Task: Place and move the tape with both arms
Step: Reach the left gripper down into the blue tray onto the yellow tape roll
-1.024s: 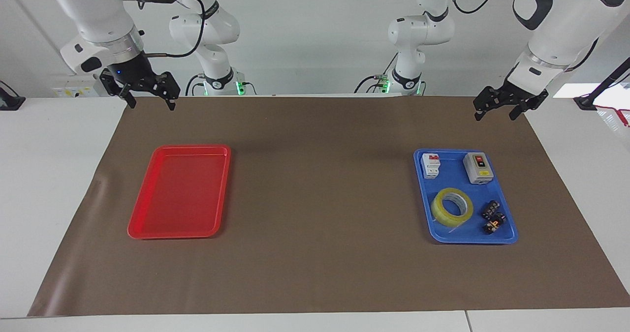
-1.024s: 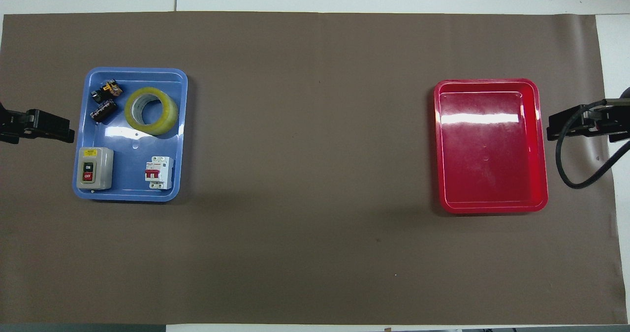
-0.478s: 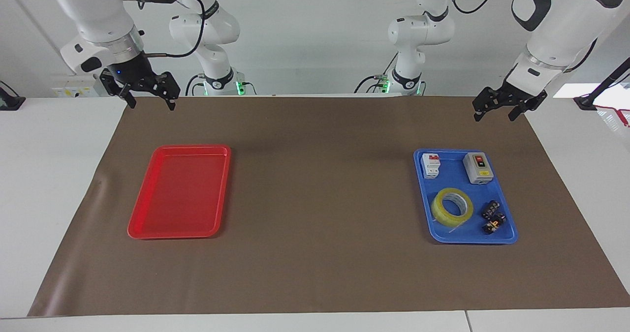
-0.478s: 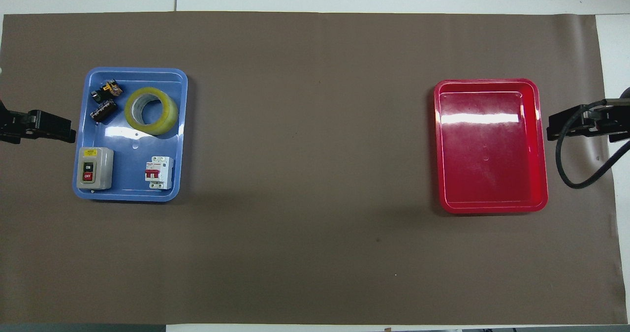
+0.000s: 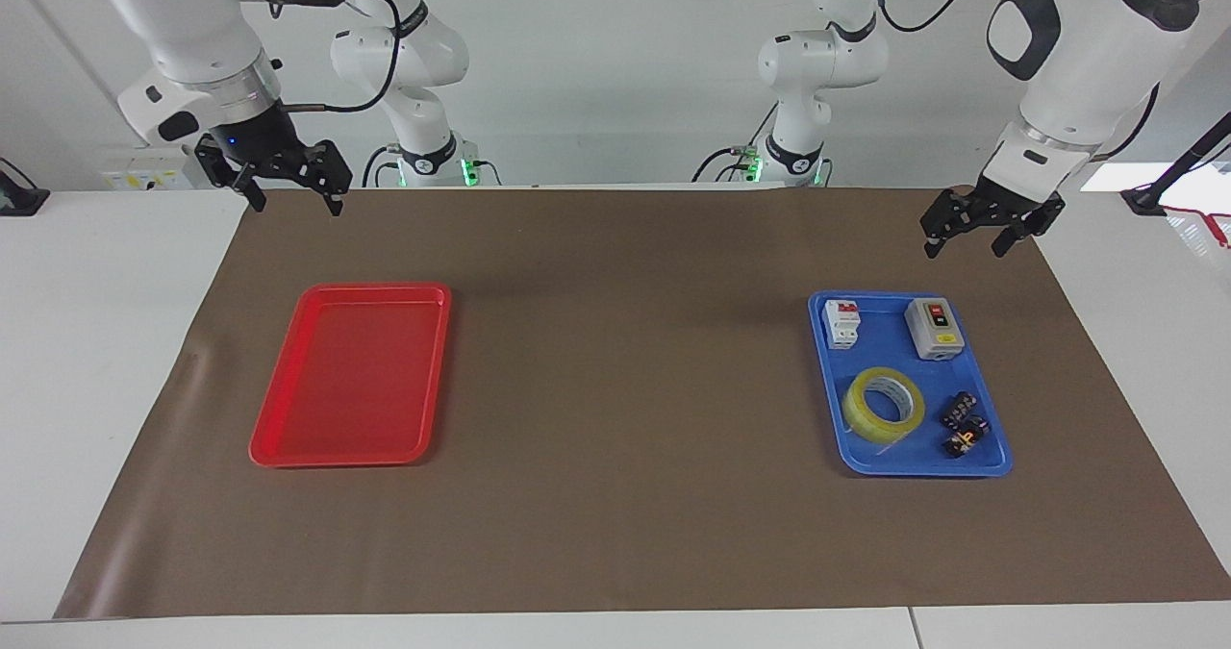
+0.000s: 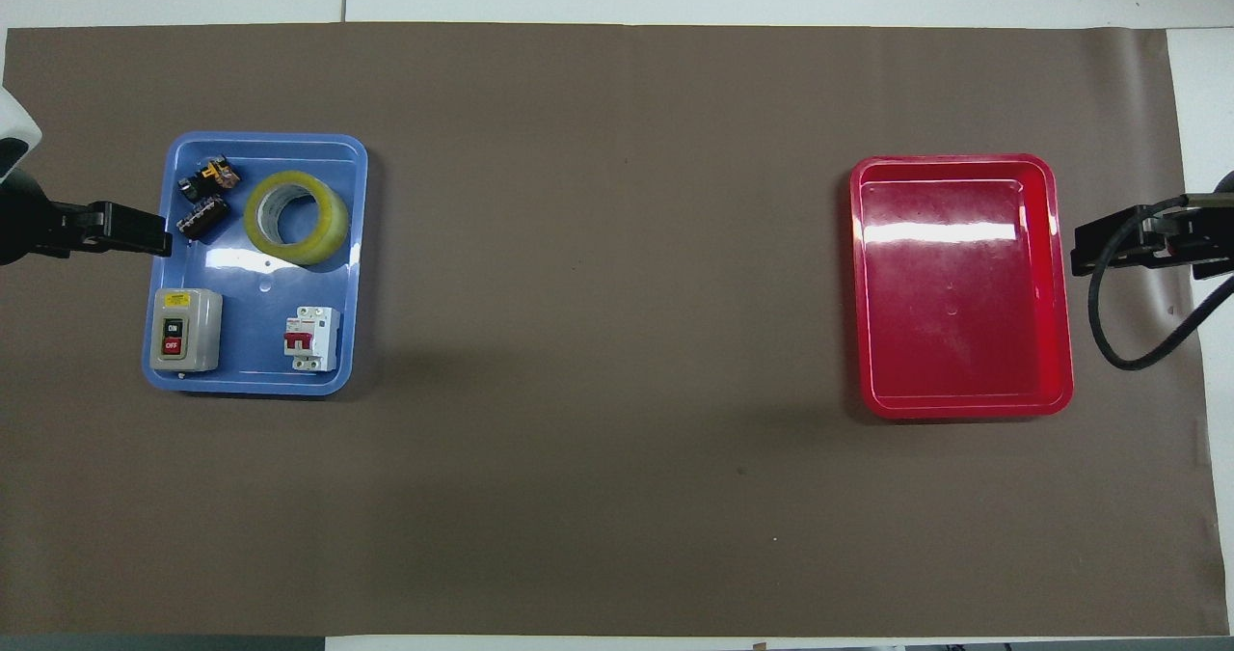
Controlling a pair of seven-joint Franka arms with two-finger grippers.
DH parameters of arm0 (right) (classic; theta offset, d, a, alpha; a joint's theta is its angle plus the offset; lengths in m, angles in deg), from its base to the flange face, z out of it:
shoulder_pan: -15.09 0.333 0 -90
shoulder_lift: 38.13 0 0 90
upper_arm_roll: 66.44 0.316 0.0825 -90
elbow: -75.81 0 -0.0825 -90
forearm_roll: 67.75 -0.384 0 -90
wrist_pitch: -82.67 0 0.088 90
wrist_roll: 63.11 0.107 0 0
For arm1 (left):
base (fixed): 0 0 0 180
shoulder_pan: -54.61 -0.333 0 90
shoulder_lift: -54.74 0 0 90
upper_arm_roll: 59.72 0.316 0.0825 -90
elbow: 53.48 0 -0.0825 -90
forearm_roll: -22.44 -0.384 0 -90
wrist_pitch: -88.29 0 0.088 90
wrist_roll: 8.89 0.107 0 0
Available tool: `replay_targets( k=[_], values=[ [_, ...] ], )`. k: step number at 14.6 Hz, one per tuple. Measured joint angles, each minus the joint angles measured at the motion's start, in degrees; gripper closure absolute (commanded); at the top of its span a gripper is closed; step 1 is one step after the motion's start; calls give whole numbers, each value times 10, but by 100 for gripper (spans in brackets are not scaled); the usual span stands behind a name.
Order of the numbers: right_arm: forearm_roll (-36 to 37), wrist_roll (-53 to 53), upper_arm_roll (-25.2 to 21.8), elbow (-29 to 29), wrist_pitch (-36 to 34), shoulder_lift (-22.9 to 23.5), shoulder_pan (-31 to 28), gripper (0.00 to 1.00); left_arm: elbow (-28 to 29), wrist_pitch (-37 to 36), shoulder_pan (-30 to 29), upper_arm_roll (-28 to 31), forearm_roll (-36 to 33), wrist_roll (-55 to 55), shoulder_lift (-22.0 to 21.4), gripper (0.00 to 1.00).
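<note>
The tape (image 5: 884,405) (image 6: 296,217), a yellow ring with a white core, lies flat in the blue tray (image 5: 904,356) (image 6: 260,289), in the half farther from the robots. My left gripper (image 5: 965,244) (image 6: 140,236) hangs open and empty in the air over the mat by that tray's edge, apart from the tape. My right gripper (image 5: 298,205) (image 6: 1099,246) hangs open and empty over the mat's edge beside the red tray (image 5: 356,380) (image 6: 954,313), which holds nothing.
The blue tray also holds a grey switch box (image 5: 934,328) (image 6: 185,329), a white and red breaker (image 5: 842,323) (image 6: 311,339) and small black parts (image 5: 965,423) (image 6: 204,203) beside the tape. A brown mat (image 5: 625,389) covers the table between the trays.
My left gripper has come lower and moved toward the blue tray, its tip now reaching the tray's edge seen from overhead. The right arm and the tape have not moved.
</note>
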Motion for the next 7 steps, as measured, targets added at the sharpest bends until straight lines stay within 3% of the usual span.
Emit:
replay_targets(
  k=[7],
  values=[
    [0,0,0,0,0,0,0,0,54,180,4,0,0,0,90,0]
  ],
)
